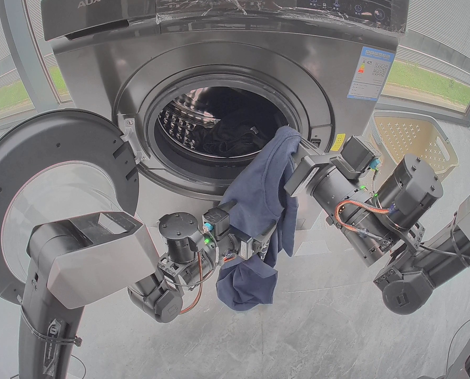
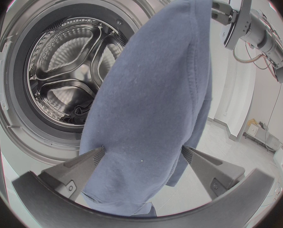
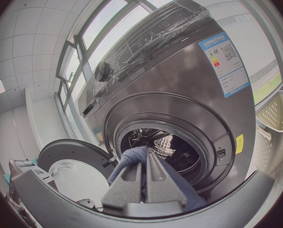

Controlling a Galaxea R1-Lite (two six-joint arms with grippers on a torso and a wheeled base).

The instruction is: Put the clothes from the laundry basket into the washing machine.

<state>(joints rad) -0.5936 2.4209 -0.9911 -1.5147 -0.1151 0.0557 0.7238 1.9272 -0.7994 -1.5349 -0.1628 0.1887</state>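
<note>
In the head view we see the washer (image 1: 235, 53) with its door (image 1: 50, 185) swung wide to the left and dark clothes (image 1: 235, 132) lying in the drum (image 1: 193, 122). A blue garment (image 1: 261, 201) hangs in front of the opening, held by the right arm alone. The right end effector (image 1: 296, 146) holds its top edge just at the drum's rim, and the left end effector (image 1: 264, 240) is open around it lower down, with the tail of the cloth dangling above the floor (image 1: 298, 332). The basket (image 1: 419, 138) stands to the right of the washer. In the left wrist view the garment (image 2: 147, 105) fills the gap between the left end effector's (image 2: 141, 152) widely spaced fingers (image 2: 94, 157), which stand open on either side of the cloth. Its upper corner is pinched by the right end effector (image 2: 219, 11), and the dark clothes (image 2: 79, 114) sit low in the drum (image 2: 65, 70). In the right wrist view the right end effector (image 3: 146, 155) has its fingers (image 3: 160, 178) drawn together, clamped on a fold of the garment (image 3: 128, 159) before the open drum, with the basket (image 3: 274, 124) beside the washer (image 3: 179, 79).
</note>
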